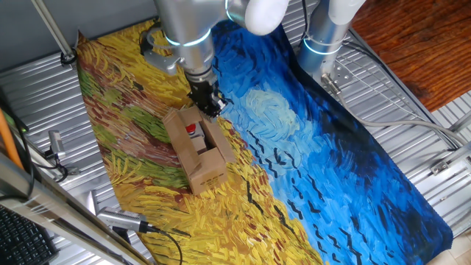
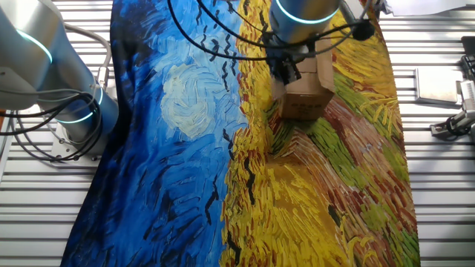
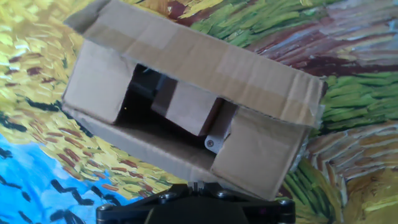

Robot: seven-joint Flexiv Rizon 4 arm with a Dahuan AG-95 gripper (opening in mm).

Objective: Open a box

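My black two-finger gripper (image 3: 193,202) sits nearest, jaws' state untellable; small brown cardboard box (image 3: 186,106) has long flaps raised, end flaps still folded in.

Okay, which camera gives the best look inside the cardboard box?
The hand view: the box fills the frame, its flaps part open, showing the dark inside. One fixed view shows the box smaller, with something red inside, the gripper at its far end. In the other fixed view the arm hides part of the box.
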